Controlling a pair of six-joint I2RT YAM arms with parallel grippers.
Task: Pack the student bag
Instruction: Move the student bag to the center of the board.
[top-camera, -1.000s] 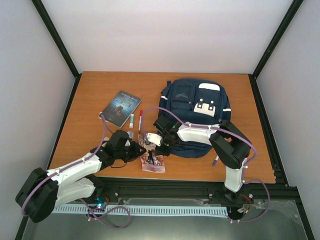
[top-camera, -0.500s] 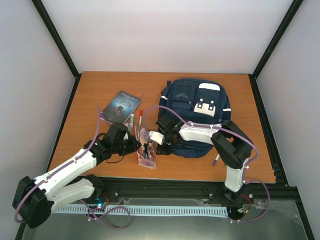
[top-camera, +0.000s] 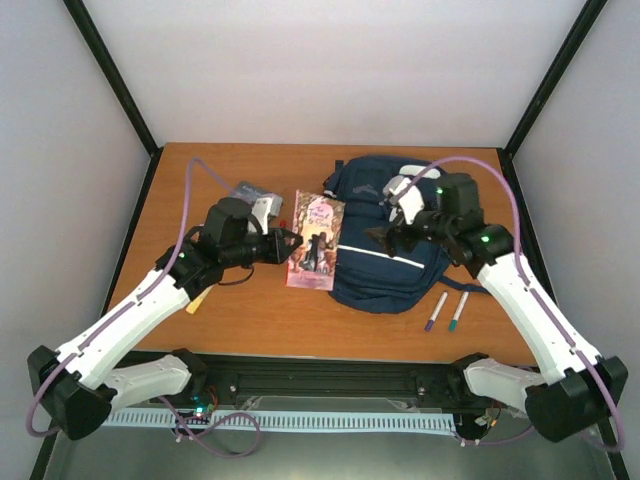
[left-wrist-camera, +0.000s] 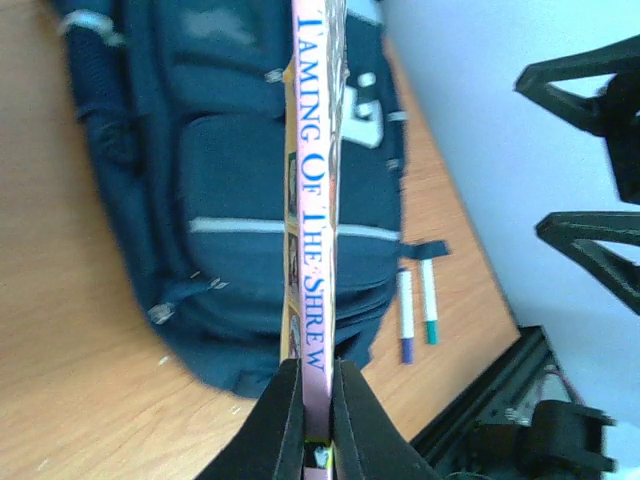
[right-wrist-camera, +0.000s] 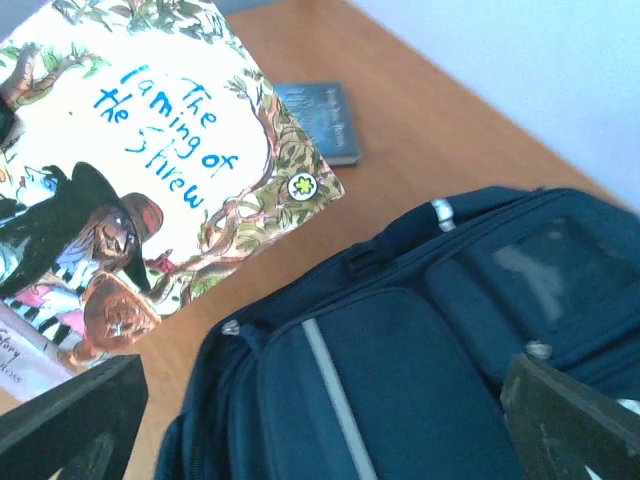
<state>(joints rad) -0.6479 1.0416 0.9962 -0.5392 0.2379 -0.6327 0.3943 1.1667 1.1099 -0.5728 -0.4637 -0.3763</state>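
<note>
Left gripper (left-wrist-camera: 312, 378) pinches the paperback (top-camera: 316, 240) by one edge; the student bag (top-camera: 385, 278) lies flat just to its right (nearer the other arm). Right gripper (top-camera: 384, 236) hovers above the bag, jaws spread, empty.

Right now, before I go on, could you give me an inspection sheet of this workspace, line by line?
Surface: wooden table, flat.
Job's things: student bag lying on the right side; pink book held beside it, cover up.
Clutter: dark book partly behind the left arm; purple marker and green marker near the bag.
Grippers: left gripper shut on the pink book; right gripper open above the bag, empty.
Cables: purple cables loop above both arms.
Surroundings: white walls, black frame posts.
</note>
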